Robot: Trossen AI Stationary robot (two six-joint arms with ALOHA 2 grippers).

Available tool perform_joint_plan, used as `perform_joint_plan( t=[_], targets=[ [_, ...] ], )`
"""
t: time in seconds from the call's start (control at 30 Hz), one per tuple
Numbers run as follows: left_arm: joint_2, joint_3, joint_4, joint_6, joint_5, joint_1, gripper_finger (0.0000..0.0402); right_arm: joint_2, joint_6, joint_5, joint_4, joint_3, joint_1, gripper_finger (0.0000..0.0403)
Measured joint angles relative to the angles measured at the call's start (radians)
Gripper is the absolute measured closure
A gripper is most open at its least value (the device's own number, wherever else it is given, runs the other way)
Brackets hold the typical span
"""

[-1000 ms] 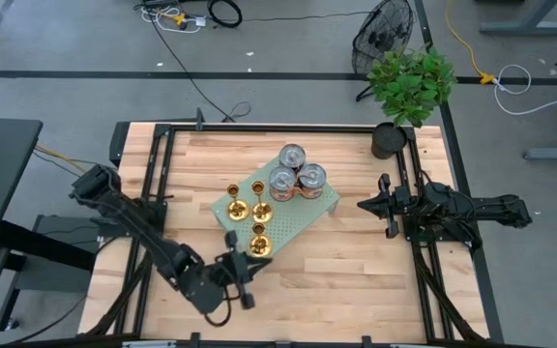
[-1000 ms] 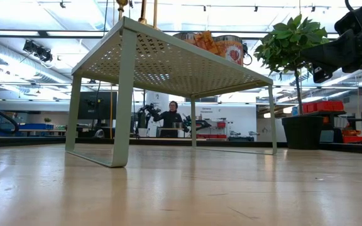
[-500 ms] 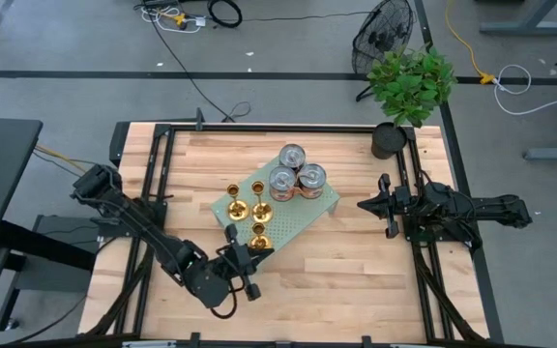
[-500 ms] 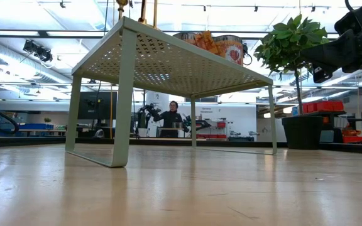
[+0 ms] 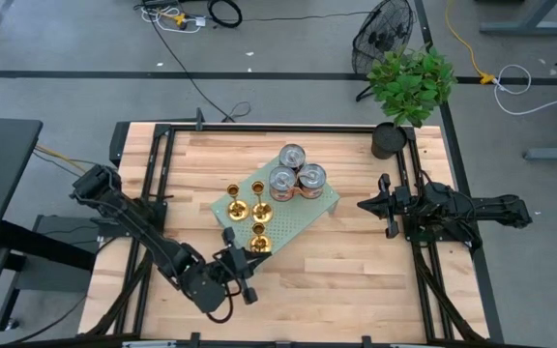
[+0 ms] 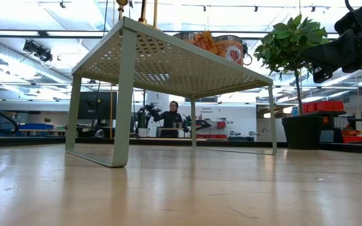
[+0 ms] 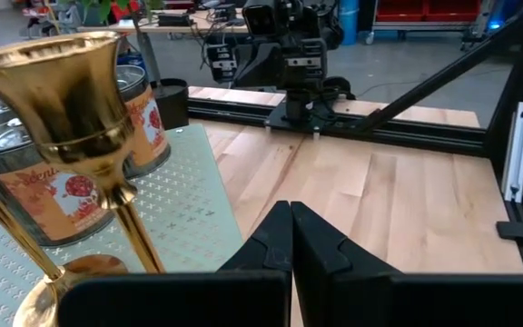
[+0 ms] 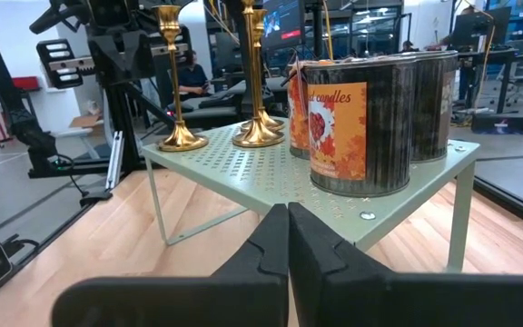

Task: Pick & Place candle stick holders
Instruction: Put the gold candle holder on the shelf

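Three brass candle stick holders [image 5: 250,207] stood upright on a pale green perforated shelf [image 5: 298,219] at the middle of the wooden surface [image 5: 337,271], two side by side toward the shelf's far-left part and one nearer its front corner [image 5: 259,240]. Three labelled tin cans [image 5: 295,174] occupied the shelf's far-right end, close to but apart from the holders. Each holder appeared to be rigid polished metal with a flared base, a thin stem and a small cup; judged light but top-slender, smooth and likely to slip or tip if pushed sideways. The stem, just below the cup, was assessed as the soundest place to take hold, with the lift kept vertical. The left hand [image 5: 241,269] hung just off the shelf's front corner, beside the nearest holder without touching it, its fingers pressed together and holding nothing. The right hand [image 5: 373,205] waited well apart at the right side of the surface, likewise pressed together and empty. A potted plant [image 5: 406,87] stood at the far-right corner.
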Motion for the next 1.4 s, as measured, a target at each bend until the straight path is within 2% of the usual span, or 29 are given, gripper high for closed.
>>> perform_joint_plan(
  t=[0.23, 0.4, 0.5, 0.77, 1.0, 1.4],
  targets=[
    [0.000, -0.004, 0.005, 0.001, 0.000, 0.000, 0.0401, 0.000, 0.000, 0.000, 0.000, 0.000, 0.000, 0.0400],
    [-0.010, -0.087, 0.146, -0.013, 0.009, -0.005, 0.0401, 0.000, 0.000, 0.000, 0.000, 0.000, 0.000, 0.0400],
    [-0.019, -0.092, 0.205, 0.053, -0.020, -0.005, 0.0401, 0.000, 0.000, 0.000, 0.000, 0.000, 0.000, 0.0400],
    [-0.041, -0.142, 0.232, 0.053, -0.046, 0.002, 0.0401, 0.000, 0.000, 0.000, 0.000, 0.000, 0.000, 0.0400],
    [-0.040, -0.143, 0.233, 0.053, -0.016, 0.028, 0.0401, 0.000, 0.000, 0.000, 0.000, 0.000, 0.000, 0.0400],
    [-0.040, -0.143, 0.224, 0.055, -0.025, 0.065, 0.0401, 0.000, 0.000, 0.000, 0.000, 0.000, 0.000, 0.0400]
  ],
)
